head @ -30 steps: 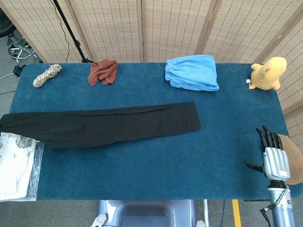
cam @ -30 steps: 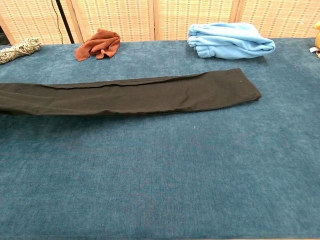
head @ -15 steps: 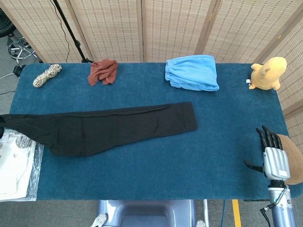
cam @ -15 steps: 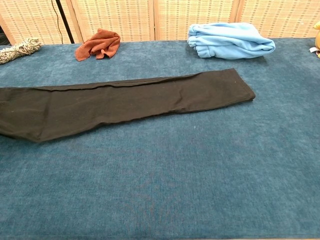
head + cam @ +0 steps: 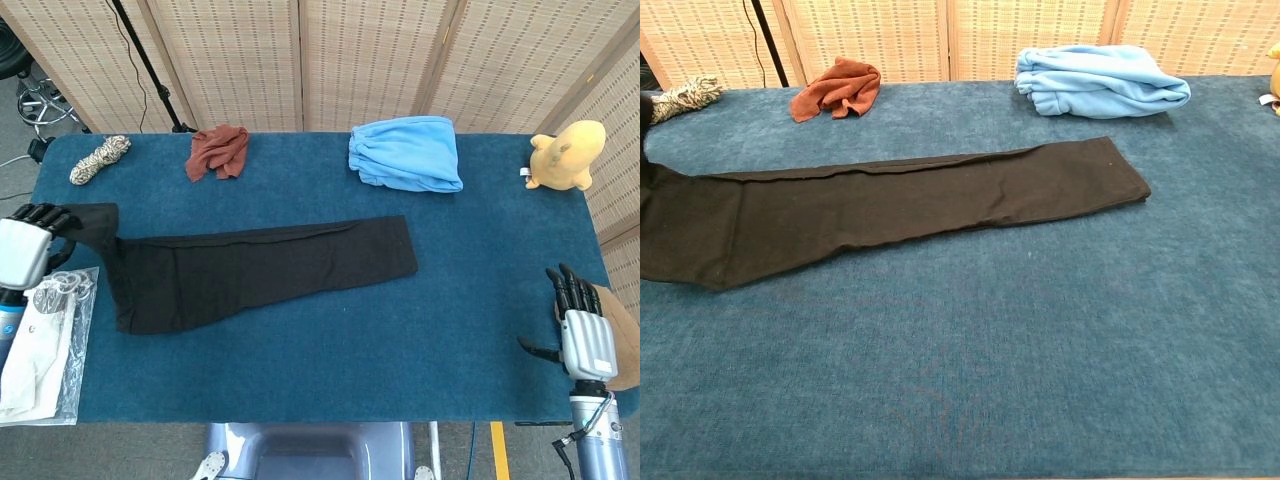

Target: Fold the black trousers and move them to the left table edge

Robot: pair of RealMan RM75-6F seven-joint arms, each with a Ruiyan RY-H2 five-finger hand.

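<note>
**Now the left hand holds the trousers' end**

Over at the left table edge, the left hand (image 5: 28, 245) grips one end of the black trousers (image 5: 270, 265) and holds it up a little. From there the trousers lie long and flat across the blue table (image 5: 480, 330). The right hand (image 5: 582, 325) is near the right edge, well apart from them, fingers spread and holding nothing. At the back sit a rope (image 5: 99, 159), a red cloth (image 5: 219, 151), a light blue cloth (image 5: 405, 153) and a yellow toy (image 5: 566, 155).
</note>
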